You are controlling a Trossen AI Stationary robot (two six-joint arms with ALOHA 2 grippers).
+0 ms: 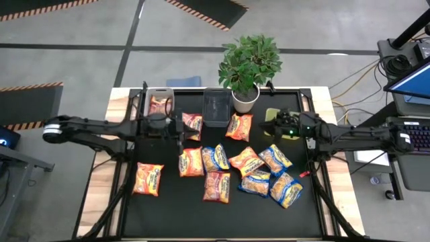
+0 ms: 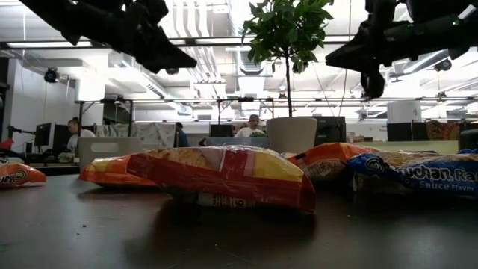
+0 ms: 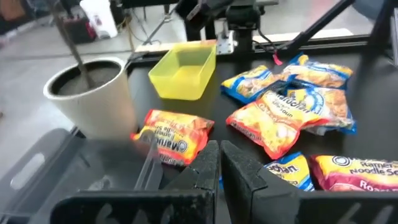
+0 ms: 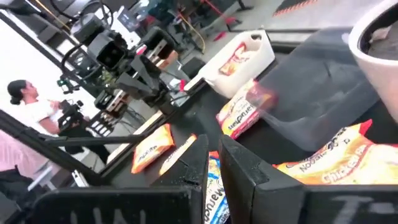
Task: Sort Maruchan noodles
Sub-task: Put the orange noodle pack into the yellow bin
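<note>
A: Can you read the packets (image 1: pixel 222 169) from overhead?
B: No, the print is too small. In the low view, both arms are cut off by the top edge.
A: And the blue packet (image 2: pixel 418 173) there?
B: The right edge crops its lettering.
A: The people (image 2: pixel 254 127) behind?
B: Too distant to make out.

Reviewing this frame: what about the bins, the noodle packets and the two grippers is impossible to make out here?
- Clear dark plastic bin: contents unreadable in the high view, too small and dark.
- Yellow-green plastic bin: the right gripper overlaps it from above in the high view; only the left wrist view shows its inside.
- Blue-and-yellow glossy ramen packet: label cut off by the low view's edge.
- Left gripper: too small to judge in the high view.
</note>
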